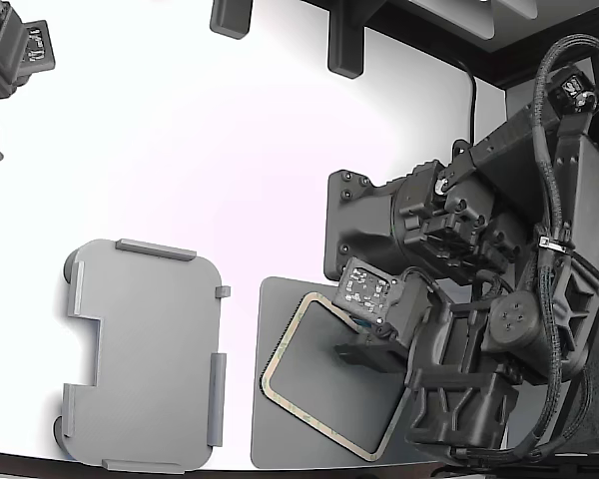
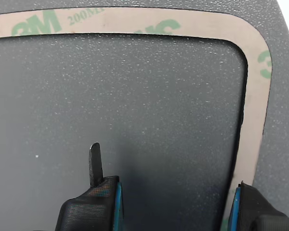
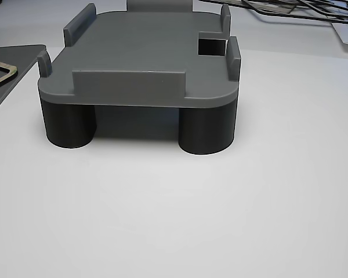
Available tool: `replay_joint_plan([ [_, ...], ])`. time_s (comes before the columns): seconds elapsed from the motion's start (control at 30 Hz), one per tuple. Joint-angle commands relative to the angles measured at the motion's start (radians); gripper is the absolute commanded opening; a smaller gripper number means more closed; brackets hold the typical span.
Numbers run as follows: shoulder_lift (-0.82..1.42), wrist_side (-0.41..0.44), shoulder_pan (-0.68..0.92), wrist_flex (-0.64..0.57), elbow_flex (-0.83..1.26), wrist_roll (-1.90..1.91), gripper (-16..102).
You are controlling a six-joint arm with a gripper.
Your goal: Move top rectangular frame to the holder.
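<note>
The top rectangular frame [image 1: 277, 351] is a thin beige outline with green marks, lying flat on a dark grey mat [image 1: 309, 419] at the exterior view's lower middle. It fills the wrist view [image 2: 135, 21], and one corner shows in the other view [image 3: 1, 72]. My gripper [image 1: 367, 349] hovers low over the frame's right part, open and empty [image 2: 167, 166]. One finger [image 2: 95, 161] is over the open middle, and the other [image 2: 245, 204] is at the frame's side strip. The light grey holder [image 1: 145, 359] stands empty to the exterior view's left, on round legs [image 3: 145, 58].
A second arm [image 1: 10, 60] sits at the exterior view's top left. Two dark posts [image 1: 344, 40] stand at the top edge. My arm's bulk [image 1: 499, 299] fills the right side. Several dark thin cables [image 3: 296, 8] lie behind the holder, beyond the white table's edge.
</note>
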Motion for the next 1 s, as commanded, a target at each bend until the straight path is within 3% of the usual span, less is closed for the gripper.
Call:
replay_joint_plan([
  [0.0, 0.028, -0.005, -0.008, 0.005, -0.015, 0.006, 88],
  [0.5, 0.006, 0.017, -0.014, 0.006, -0.009, 0.04, 63],
  [0.97, 0.025, 0.014, -0.031, 0.041, 0.003, 0.032, 62],
])
